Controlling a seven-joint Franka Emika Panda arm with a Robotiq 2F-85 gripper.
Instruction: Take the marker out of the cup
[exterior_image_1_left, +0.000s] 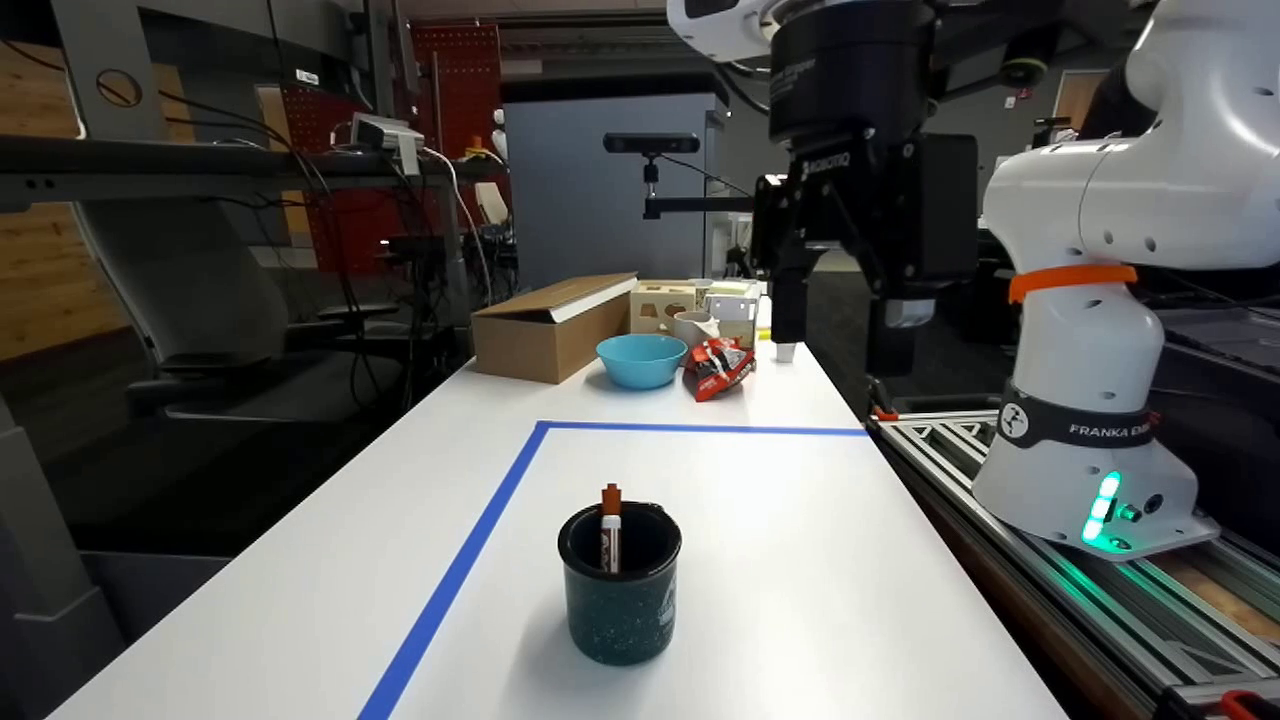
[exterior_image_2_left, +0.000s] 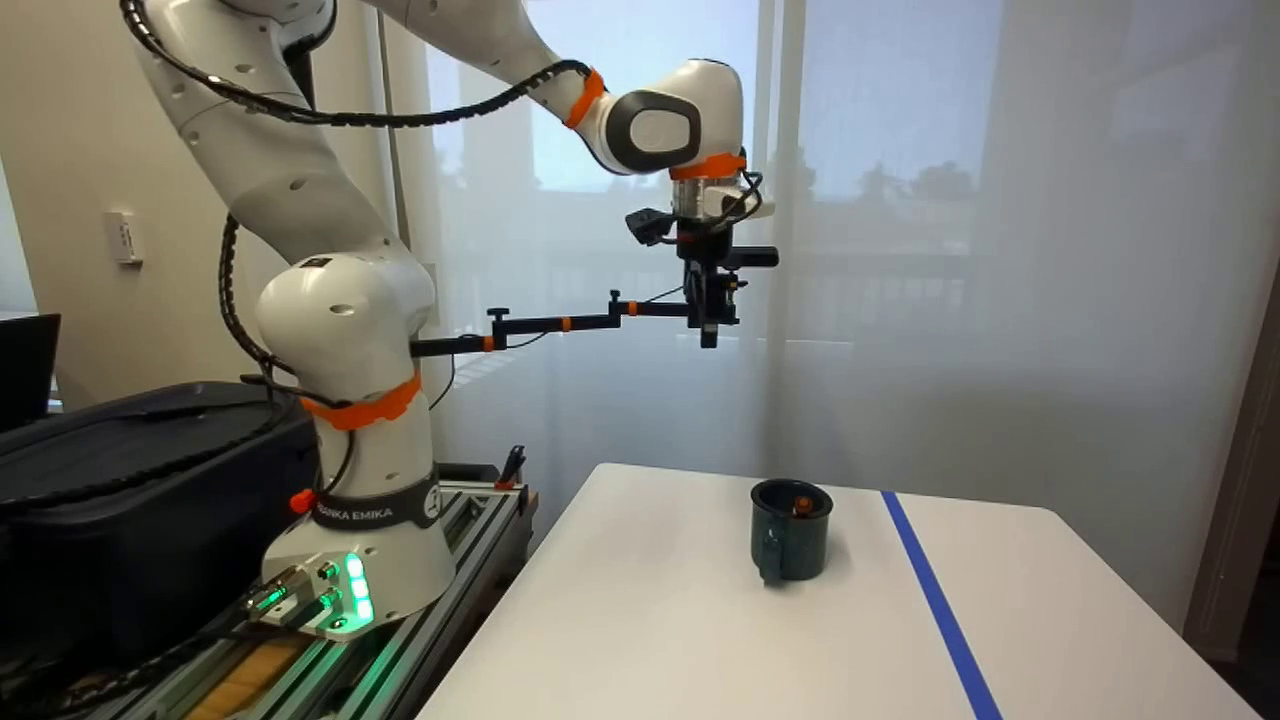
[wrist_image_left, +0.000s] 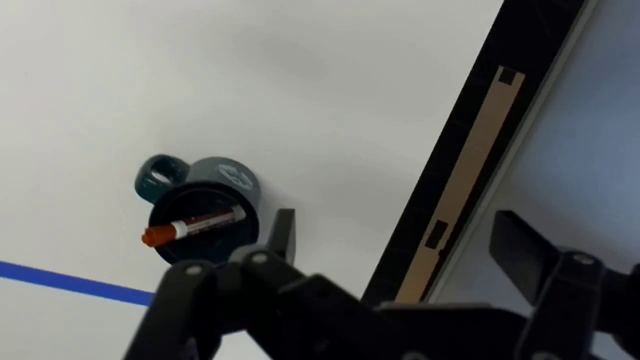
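Note:
The dark teal cup (exterior_image_1_left: 620, 620) stands upright on the white table in both exterior views (exterior_image_2_left: 785, 550). Its handle and side show in the wrist view (wrist_image_left: 222, 172). The marker (exterior_image_1_left: 610, 530) leans inside the cup, its orange-red cap above the rim; its lower end is hidden in the exterior views. In the wrist view the marker (wrist_image_left: 207, 222) lies slantwise across the cup's mouth, cap to the left. My gripper (exterior_image_1_left: 840, 325) is open and empty, high above the table and apart from the cup. In the wrist view its fingers (wrist_image_left: 395, 232) are right of the cup.
A light blue bowl (exterior_image_1_left: 641, 362), a red packet (exterior_image_1_left: 720, 367) and a cardboard box (exterior_image_1_left: 550, 335) stand at the table's far end. Blue tape (exterior_image_1_left: 480, 530) marks the table (exterior_image_2_left: 640, 590). A black camera bar (exterior_image_2_left: 560, 324) reaches out from behind the arm.

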